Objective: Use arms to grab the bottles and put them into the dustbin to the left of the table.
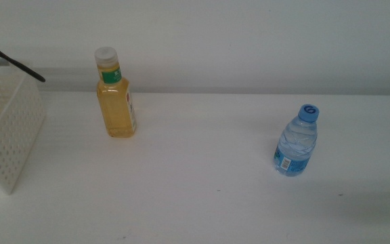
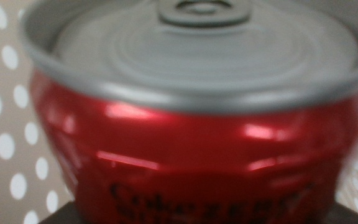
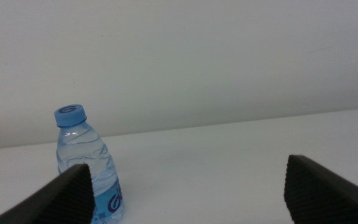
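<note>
White tabletop [image 1: 202,196] running back to a plain pale wall [image 1: 249,41] (soft, even light, faint shadows only).

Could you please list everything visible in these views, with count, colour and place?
Tall yellow-liquid bottle with white cap: one, upright, table's far left part.
Small clear water bottle with blue cap: one, upright, table's right part.
Red metal can: one, fills the left wrist view, perforated wall behind.
White perforated plastic basket: one, left edge.
White table: one.
Left tool: jaws hidden by the can.
Right tool: black jaws apart, well short of the water bottle.
</note>
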Robot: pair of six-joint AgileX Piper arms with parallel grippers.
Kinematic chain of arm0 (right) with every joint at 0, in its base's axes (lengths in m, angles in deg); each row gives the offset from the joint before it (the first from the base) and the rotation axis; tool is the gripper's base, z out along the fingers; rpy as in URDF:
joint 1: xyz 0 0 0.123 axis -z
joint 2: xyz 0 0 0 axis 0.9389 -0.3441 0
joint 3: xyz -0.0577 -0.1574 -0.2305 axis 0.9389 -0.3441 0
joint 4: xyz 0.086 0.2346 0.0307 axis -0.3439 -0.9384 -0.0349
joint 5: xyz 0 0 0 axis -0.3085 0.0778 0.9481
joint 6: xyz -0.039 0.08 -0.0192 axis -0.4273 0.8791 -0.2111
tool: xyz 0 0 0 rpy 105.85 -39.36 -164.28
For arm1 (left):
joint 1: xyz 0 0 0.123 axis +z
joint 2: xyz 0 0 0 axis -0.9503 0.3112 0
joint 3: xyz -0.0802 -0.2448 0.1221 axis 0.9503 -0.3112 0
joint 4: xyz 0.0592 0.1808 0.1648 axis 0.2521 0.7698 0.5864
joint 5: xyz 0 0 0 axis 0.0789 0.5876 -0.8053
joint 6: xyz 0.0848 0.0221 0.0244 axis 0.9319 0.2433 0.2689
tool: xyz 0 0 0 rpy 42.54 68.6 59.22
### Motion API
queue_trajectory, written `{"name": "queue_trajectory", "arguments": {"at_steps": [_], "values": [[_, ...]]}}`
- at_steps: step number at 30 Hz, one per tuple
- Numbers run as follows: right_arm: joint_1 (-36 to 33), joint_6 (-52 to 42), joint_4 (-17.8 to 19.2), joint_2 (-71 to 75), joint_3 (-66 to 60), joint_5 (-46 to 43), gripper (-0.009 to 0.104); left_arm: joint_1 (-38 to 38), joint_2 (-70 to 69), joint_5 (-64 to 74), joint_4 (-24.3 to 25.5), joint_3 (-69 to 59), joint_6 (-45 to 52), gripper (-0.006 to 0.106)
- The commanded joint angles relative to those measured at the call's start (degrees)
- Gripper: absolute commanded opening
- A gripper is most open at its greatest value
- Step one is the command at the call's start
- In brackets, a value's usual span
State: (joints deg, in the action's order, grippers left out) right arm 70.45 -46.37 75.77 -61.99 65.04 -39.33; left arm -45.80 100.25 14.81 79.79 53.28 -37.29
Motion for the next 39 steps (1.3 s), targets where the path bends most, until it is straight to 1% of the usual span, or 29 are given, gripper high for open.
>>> {"name": "queue_trajectory", "arguments": {"at_steps": [1, 3, 6, 8, 11, 13, 14, 17, 18, 26, 29, 32, 34, 35, 36, 39], "values": [[0.4, -0.2, 0.1, 1.7, -2.5, -0.5, 0.082, 0.0, 0.0, -1.5, -0.8, 0.8, 0.3, -0.002], [0.4, -0.2, 0.1, 1.7, -2.5, -0.5, 0.082, 0.0, 0.6, -1.9, -0.6, 0.8, 0.4, -0.001], [0.4, -0.2, 0.1, 1.7, -2.5, -0.5, 0.082, 0.0, 1.1, -1.9, 0.2, 0.8, 0.2, 0.003], [0.4, -0.2, 0.1, 1.7, -2.5, -0.5, 0.082, 0.0, 1.5, -1.9, 0.6, 0.8, -0.3, 0.009], [0.4, -0.2, 0.1, 1.7, -2.5, -0.5, 0.082, 0.0, 1.7, -2.0, 0.6, 0.8, -0.3, 0.024], [0.4, -0.2, 0.1, 1.7, -2.5, -0.5, 0.082, 0.0, 1.7, -2.0, 0.6, 0.8, -0.3, 0.039], [0.4, -0.2, 0.1, 1.7, -2.5, -0.5, 0.082, 0.0, 1.7, -1.3, 0.6, 0.8, -0.2, 0.068], [0.4, -0.2, 0.1, 1.7, -2.5, -0.5, 0.082, 0.0, 1.4, -0.5, 0.6, 0.9, 0.0, 0.091], [0.4, -0.2, 0.1, 1.7, -2.5, -0.5, 0.082, 0.0, 0.9, -0.5, 0.6, 1.0, -0.4, 0.094], [0.4, -0.2, 0.1, 1.7, -2.5, -0.5, 0.082, -0.9, -9.2, 0.8, 0.8, 1.4, -5.3, 0.094], [0.4, -0.2, 0.1, 1.7, -2.5, -0.5, 0.082, -2.2, -15.1, 2.2, -0.2, 1.4, -7.9, 0.094], [0.4, -0.2, 0.1, 1.7, -2.5, -0.5, 0.082, -3.9, -20.4, 4.4, -4.6, 1.1, -9.3, 0.094], [0.4, -0.2, 0.1, 1.7, -2.5, -0.5, 0.082, -4.9, -24.8, 3.7, -8.5, -1.2, -9.0, 0.094], [0.4, -0.2, 0.1, 1.7, -2.5, -0.5, 0.082, -5.4, -26.8, 2.6, -9.5, -3.3, -8.6, 0.094], [0.4, -0.2, 0.1, 1.7, -2.5, -0.5, 0.082, -6.1, -29.5, 0.9, -10.3, -5.8, -8.6, 0.094], [0.4, -0.2, 0.1, 1.7, -2.5, -0.5, 0.082, -8.6, -38.7, -6.9, -10.4, -15.2, -8.6, 0.094]]}}
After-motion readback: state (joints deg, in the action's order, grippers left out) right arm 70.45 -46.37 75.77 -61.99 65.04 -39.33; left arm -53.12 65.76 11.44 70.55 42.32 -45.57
